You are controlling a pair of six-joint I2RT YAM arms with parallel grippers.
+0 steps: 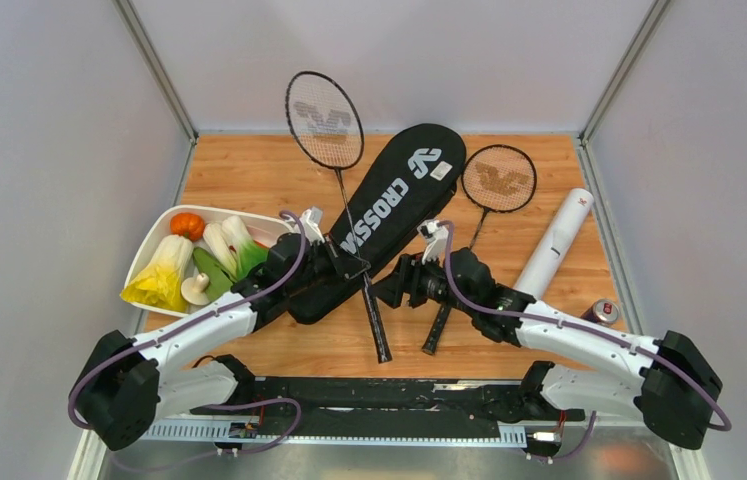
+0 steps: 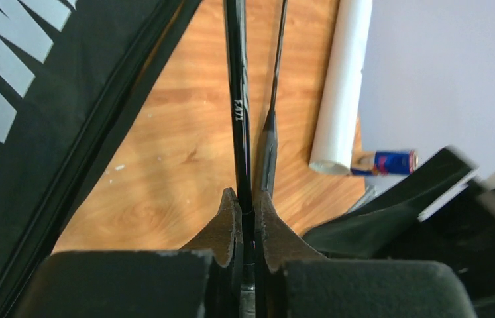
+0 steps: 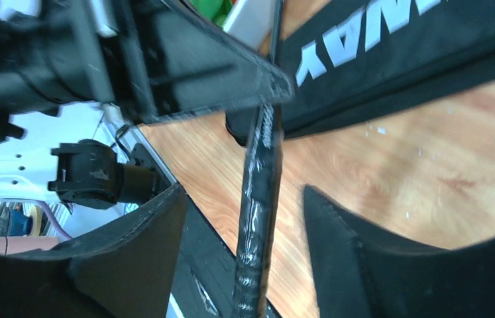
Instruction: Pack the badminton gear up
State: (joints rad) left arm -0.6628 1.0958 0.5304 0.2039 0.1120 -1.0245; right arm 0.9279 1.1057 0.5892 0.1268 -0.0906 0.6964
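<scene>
One thin black racket lies on the wooden table, and another is held up above it. The left racket crosses the black CROSSWAY bag. My left gripper is shut on its thin shaft, pinched between both pads. My right gripper stands open, and the same racket's wrapped handle runs between its fingers without touching either. The second racket lies to the right, its shaft close beside the held one. A long white tube rests at the right.
A white tray of toy vegetables sits at the left, close behind my left arm. A small drink can lies near the tube's near end. Grey walls enclose the table on three sides.
</scene>
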